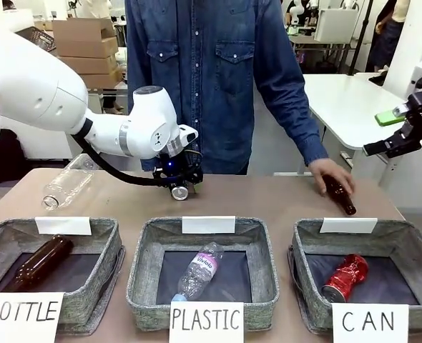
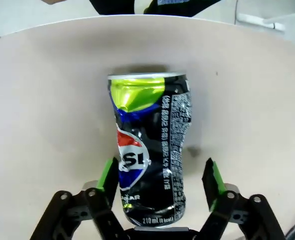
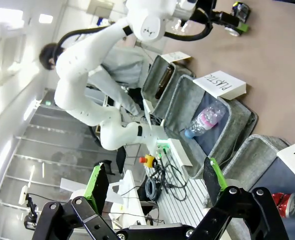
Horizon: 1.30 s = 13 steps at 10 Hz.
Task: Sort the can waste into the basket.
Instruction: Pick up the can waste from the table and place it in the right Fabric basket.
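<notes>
The dark can (image 2: 150,150) lies on the beige worktop (image 2: 47,100) — its crumpled side shows the Pepsi globe and "210 mL (0 kcal)". The left claw (image 2: 160,176) stands wide astride it, its right pad clear of the metal. The red can (image 1: 345,277) rests inside the basket (image 1: 302,239) carded "CAN", beside the PLASTIC bin (image 1: 143,250) and the BOTTLE bin (image 1: 112,243). The right claw (image 3: 155,177) hangs wide and empty — raised at the worktop's right side.

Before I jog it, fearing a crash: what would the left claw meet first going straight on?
The dark crushed can, lying between its open fingers; then probably the table beneath, though depth is unclear.
</notes>
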Motion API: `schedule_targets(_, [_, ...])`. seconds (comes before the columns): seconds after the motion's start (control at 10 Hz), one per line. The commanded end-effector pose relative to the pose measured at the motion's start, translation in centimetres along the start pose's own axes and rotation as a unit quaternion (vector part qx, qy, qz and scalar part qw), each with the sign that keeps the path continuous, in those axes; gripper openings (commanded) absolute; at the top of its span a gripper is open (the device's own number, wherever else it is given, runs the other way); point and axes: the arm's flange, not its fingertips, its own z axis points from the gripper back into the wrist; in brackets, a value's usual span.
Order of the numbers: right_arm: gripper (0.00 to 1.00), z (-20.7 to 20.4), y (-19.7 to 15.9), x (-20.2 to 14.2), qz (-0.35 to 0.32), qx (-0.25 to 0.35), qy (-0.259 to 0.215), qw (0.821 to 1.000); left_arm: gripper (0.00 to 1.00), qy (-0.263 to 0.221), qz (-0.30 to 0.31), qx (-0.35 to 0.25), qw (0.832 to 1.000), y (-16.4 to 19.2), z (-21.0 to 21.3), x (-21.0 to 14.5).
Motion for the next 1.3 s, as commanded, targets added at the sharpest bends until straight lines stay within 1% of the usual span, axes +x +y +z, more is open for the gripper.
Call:
schedule_targets(0.0, [1.00, 0.2, 0.0, 0.1, 0.017, 0.003, 0.002, 1.000, 0.24, -0.013, 0.010, 0.025, 1.000, -0.5, 0.4, 0.2])
schedule_targets(0.1, [1.00, 0.2, 0.0, 0.1, 0.017, 0.003, 0.002, 1.000, 0.00, -0.014, 0.013, 0.028, 0.999, -0.4, 0.4, 0.1])
schedule_targets(0.3, [1.00, 0.2, 0.0, 0.1, 0.017, 0.003, 0.002, 1.000, 0.00, -0.014, 0.013, 0.032, 0.999, -0.3, 0.5, -0.1])
schedule_targets(0.4, [1.00, 0.2, 0.0, 0.1, 0.017, 0.003, 0.002, 1.000, 0.03, -0.015, 0.014, 0.034, 0.999, -0.2, 0.6, -0.1])
schedule_targets(0.5, [1.00, 0.2, 0.0, 0.1, 0.017, 0.003, 0.002, 1.000, 0.00, -0.014, 0.016, 0.037, 0.999, -0.1, 0.7, -0.2])
schedule_targets(0.7, [1.00, 0.2, 0.0, 0.1, 0.017, 0.003, 0.002, 1.000, 0.00, -0.004, 0.021, 0.045, 0.999, 0.3, 1.5, -0.7])
schedule_targets(0.8, [1.00, 0.2, 0.0, 0.1, 0.017, 0.003, 0.002, 1.000, 0.00, 0.006, 0.020, 0.043, 0.999, 1.2, 2.9, -1.4])
schedule_targets(0.9, [1.00, 0.2, 0.0, 0.1, 0.017, 0.003, 0.002, 1.000, 0.00, 0.035, -0.003, 0.030, 0.999, 2.8, 5.3, -2.3])
schedule_targets(1.0, [1.00, 0.2, 0.0, 0.1, 0.017, 0.003, 0.002, 1.000, 0.00, 0.060, -0.032, 0.011, 0.998, 5.2, 8.3, -3.5])
schedule_targets(1.1, [1.00, 0.2, 0.0, 0.1, 0.017, 0.003, 0.002, 1.000, 0.00, 0.081, -0.043, -0.003, 0.996, 8.8, 11.5, -4.5])
schedule_targets(1.2, [1.00, 0.2, 0.0, 0.1, 0.017, 0.003, 0.002, 1.000, 0.00, 0.098, -0.042, -0.009, 0.994, 13.7, 14.5, -5.7])
